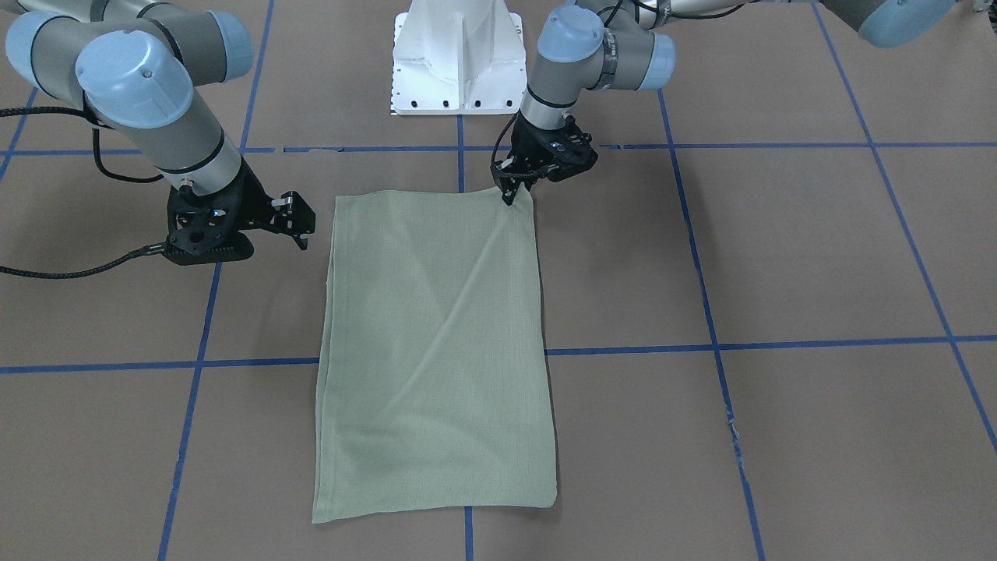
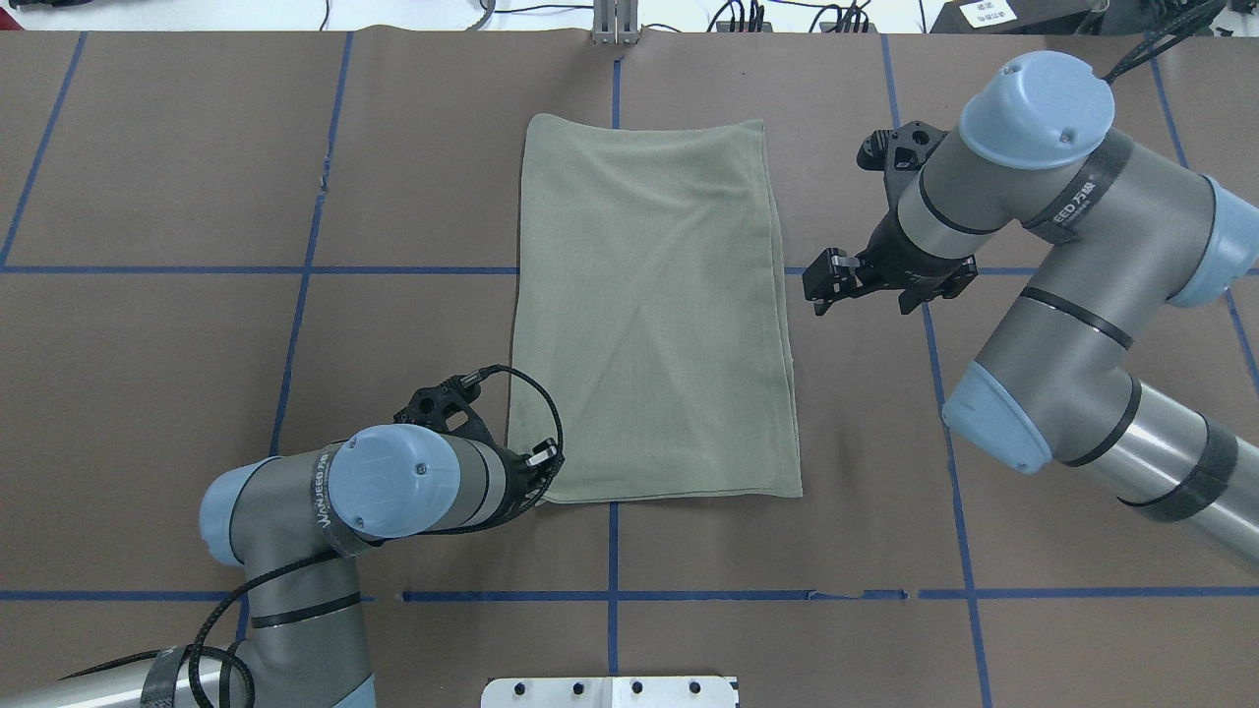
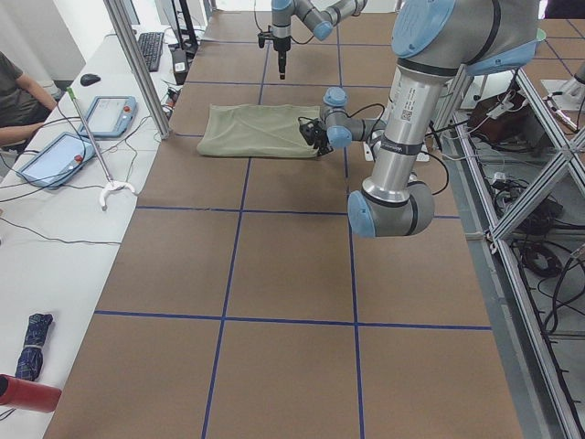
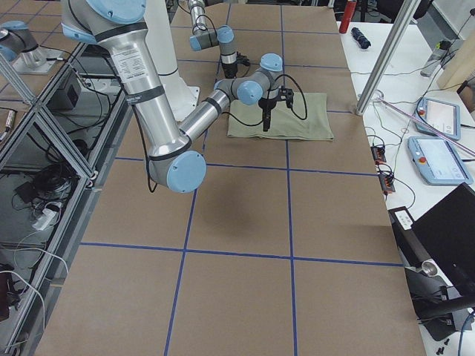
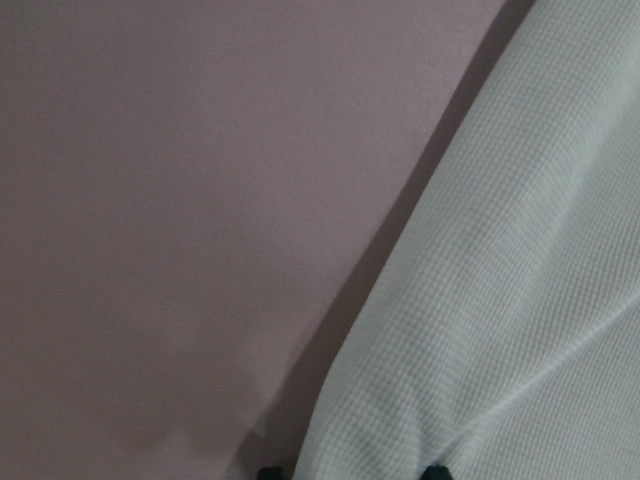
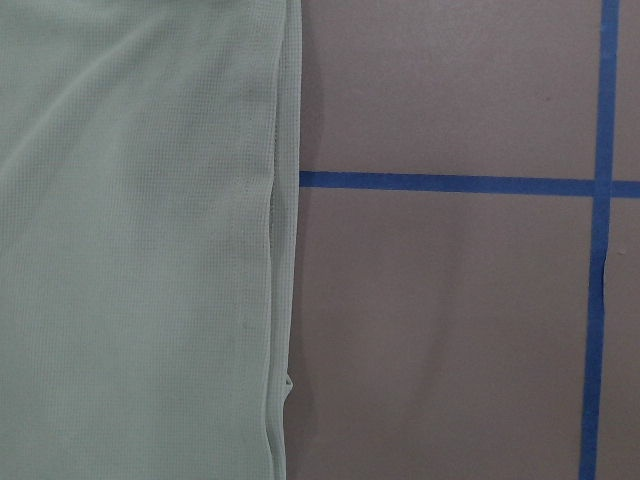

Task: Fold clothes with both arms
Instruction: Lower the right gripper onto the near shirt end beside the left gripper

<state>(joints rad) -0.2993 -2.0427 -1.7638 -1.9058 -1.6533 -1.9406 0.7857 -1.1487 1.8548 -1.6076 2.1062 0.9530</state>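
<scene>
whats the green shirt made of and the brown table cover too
The shirt: soft matte knit; the wrist views show a fine waffle-like grid and limp creases. Fibre can't be told. The table cover: matte brown sheet, paper- or card-like, flat and unglossy, marked with blue tape lines.

Room all round the shirt (image 2: pixel 649 315), tight at two spots

Broad brown counter (image 2: pixel 197 393) runs open past the shirt's far edge and out to both ends, wide enough for a claw to pass. The left claw (image 1: pixel 510 193) is closing on the near left corner, and the left arm (image 2: pixel 393 482) hangs low beside it, blocking that approach. The right claw (image 2: pixel 818 285), fingers apart, hangs just beside the right edge, the right arm (image 2: pixel 1062 324) slanting over that side. The white base (image 1: pixel 458 58) stands behind the near edge.
</scene>
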